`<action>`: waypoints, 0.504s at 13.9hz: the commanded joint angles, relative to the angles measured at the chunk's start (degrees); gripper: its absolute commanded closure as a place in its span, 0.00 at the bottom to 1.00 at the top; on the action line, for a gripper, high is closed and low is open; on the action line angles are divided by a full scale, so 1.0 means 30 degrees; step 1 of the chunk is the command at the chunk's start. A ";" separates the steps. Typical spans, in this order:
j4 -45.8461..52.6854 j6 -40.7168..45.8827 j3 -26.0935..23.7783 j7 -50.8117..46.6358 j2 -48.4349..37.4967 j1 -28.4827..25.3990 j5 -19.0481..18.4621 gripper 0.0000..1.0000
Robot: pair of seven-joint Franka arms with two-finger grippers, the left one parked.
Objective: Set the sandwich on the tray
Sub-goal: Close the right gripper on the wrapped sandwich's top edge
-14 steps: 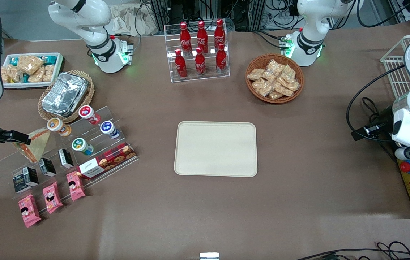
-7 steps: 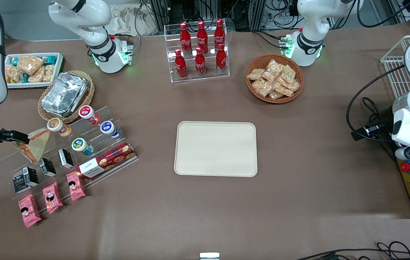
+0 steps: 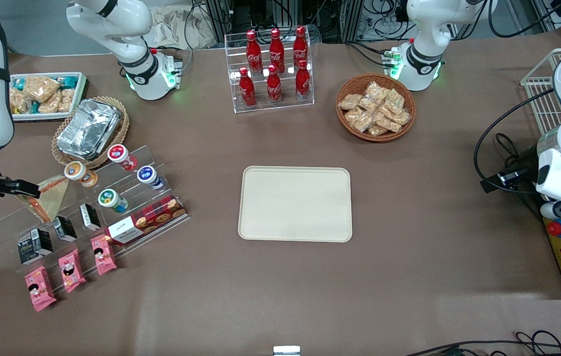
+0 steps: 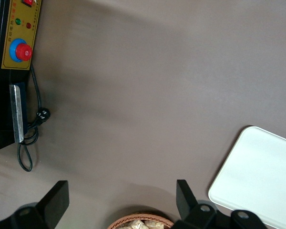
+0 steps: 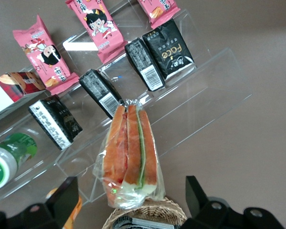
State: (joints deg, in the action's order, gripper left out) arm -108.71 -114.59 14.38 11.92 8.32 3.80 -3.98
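At the front view's left edge, the open black two-finger gripper [image 3: 33, 194] hovers above the plastic-wrapped triangular sandwich [image 3: 48, 198], unclosed; the cream rectangular tray [image 3: 295, 203] lies mid-frame, well apart.

Wrapped sandwich [image 3: 48, 199] apart from tray [image 3: 295, 203]

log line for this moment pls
gripper: open, above wrapped triangular wedge sandwich on clear acrylic stand | flat cream-beige rectangular tray: bare
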 commanded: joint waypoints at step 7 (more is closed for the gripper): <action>-0.1935 -0.2640 -0.0075 0.0129 -0.0167 0.0050 -0.0137 0.00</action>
State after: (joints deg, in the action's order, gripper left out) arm -112.31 -119.64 14.33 12.00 8.38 3.80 -3.98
